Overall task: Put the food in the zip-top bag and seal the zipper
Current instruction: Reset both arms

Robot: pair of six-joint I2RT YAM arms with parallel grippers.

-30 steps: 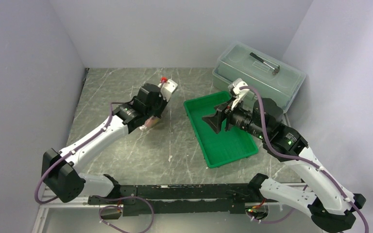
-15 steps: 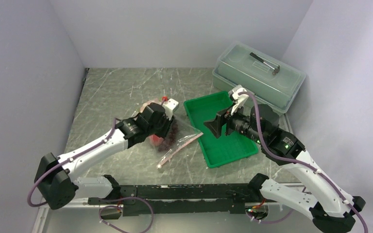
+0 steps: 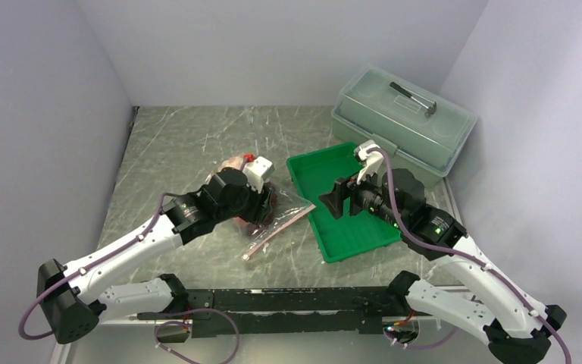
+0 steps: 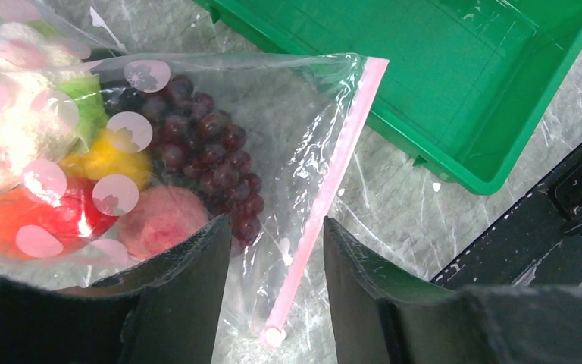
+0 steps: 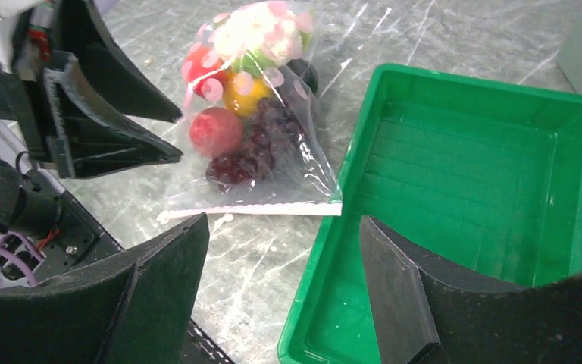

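- Your zip-top bag (image 4: 295,152) lies flat on the table (image 4: 394,220) just beside the green tray (image 4: 455,91), on the side facing the left arm. The zipper (image 4: 326,189) is the bag's edge nearest the tray.
- All the food you can see is inside, bunched at the end of the bag away from the tray: dark grape bunch (image 4: 212,152), pink peach (image 4: 159,220), red-orange fruit (image 4: 53,220), yellow-orange fruit (image 4: 106,159) and white-and-green vegetable (image 4: 15,121).
- Your left gripper (image 4: 276,227) hovers above the bag with its jaws parted and nothing held. In its wrist view the pink strip runs between the fingers.
- Your right gripper (image 5: 280,227) hangs over the tray, jaws spread wide and empty.
- Expect the film to be thin, crinkly and slick. It will likely fold or skate across the table rather than resist a push.
- The toys look light, but the lump will probably roll and drag the bag if you lift it.
- Take hold on the pink strip, which is likely the stiffest part. The empty film between the grapes and the strip leaves room for fingers.
- Anchoring the end near the tray while you press along the strip should stop the sliding.
- You cannot tell from here whether the strip is already sealed. The pale nub at its end away from the tray is too small to identify.
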